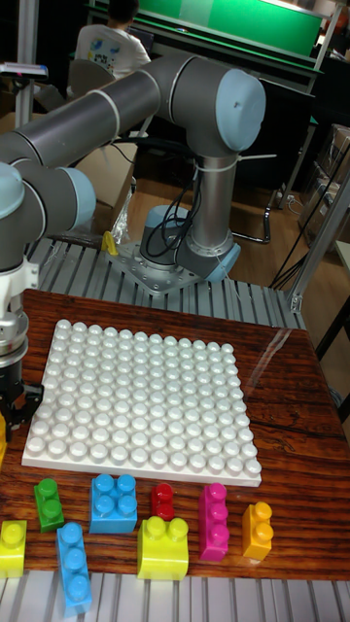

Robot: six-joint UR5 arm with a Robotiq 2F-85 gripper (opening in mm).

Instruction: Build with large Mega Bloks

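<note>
So we're looking down at a wooden tabletop with a big white studded baseplate lying flat in the middle, nothing stacked on it. Most of the Mega Bloks sit in a loose row along the near edge, just in front of the plate. From left to right we've got a lime block at the very edge of the picture, a green block, a long light-blue block lying lengthwise, a wider blue block, a small red block, a chunky yellow-green block, a tall magenta block and an orange block. The red, wider blue and magenta ones nearly touch the plate's front edge; the rest sit apart from it.

The arm's base is bolted behind the plate, and the arm swings around to the far left. The pincer is down at the left edge, just beside the plate's left side, mostly cut off by the frame. We honestly can't tell whether its fingers are apart or together, or whether it has anything.
</note>
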